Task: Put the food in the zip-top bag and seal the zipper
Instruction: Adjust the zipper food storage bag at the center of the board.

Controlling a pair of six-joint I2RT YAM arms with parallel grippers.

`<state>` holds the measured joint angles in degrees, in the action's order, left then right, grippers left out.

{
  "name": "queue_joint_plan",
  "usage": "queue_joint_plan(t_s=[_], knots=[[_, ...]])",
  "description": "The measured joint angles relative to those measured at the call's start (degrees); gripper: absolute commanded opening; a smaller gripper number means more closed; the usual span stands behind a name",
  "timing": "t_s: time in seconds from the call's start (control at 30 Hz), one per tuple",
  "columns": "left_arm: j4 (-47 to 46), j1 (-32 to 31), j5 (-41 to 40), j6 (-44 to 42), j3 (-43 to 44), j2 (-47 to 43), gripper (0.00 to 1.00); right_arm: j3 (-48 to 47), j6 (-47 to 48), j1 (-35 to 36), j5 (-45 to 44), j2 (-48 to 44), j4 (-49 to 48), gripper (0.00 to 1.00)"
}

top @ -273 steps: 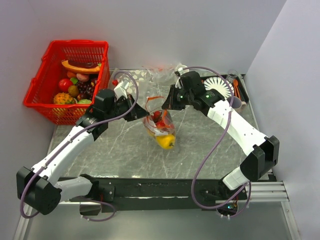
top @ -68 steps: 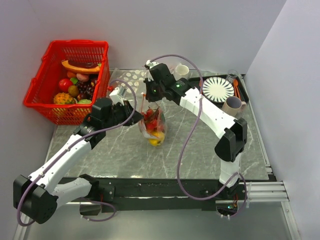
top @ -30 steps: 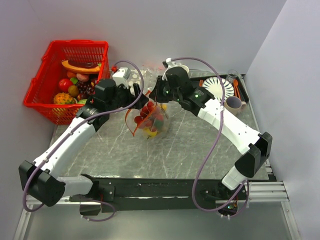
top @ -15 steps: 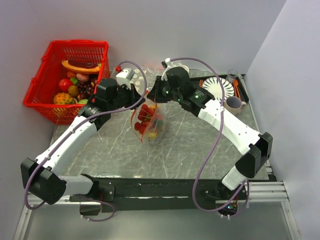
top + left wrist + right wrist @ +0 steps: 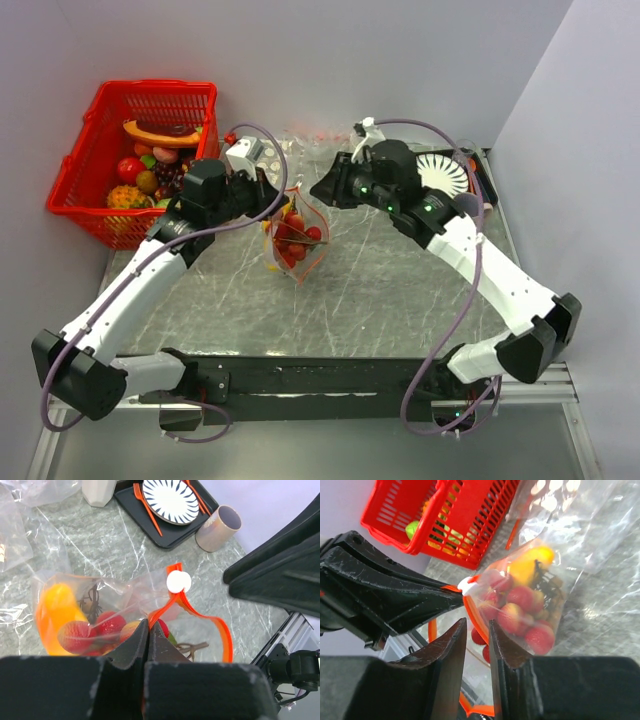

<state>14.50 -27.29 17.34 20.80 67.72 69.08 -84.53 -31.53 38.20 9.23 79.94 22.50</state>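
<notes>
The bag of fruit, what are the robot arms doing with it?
The left claw is pinched shut on the orange zipper of the zip-top bag. The food is already inside. The right claw sits close by with jaws parted, seemingly gripping nothing. The zipper mouth gapes open, so sealing is not done.

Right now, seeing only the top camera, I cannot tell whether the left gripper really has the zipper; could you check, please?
Observer: Yes; the left wrist view shows the left gripper shut on the zipper, just below its white slider.
Operator: Thank you. Is the mouth sealed?
Observer: No; beyond the slider the strip bows open in a loop.
Operator: And the other arm?
Observer: The right gripper has its jaws apart, holding nothing, short of the zip-top bag.
</notes>
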Motion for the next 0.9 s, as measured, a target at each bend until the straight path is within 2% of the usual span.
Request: queue_joint_plan(t_s=[0.5,0.9], knots=[[0.2,0.0,2.2,0.1,-1.0,-4.8,0.01,8.6,2.7,-10.5,7.6,-7.5,-4.6,0.31],[0.3,0.0,4.4,0.9,-1.0,-6.8,0.01,15.8,4.2,-11.2,10.4,-12.0,-12.5,0.33]])
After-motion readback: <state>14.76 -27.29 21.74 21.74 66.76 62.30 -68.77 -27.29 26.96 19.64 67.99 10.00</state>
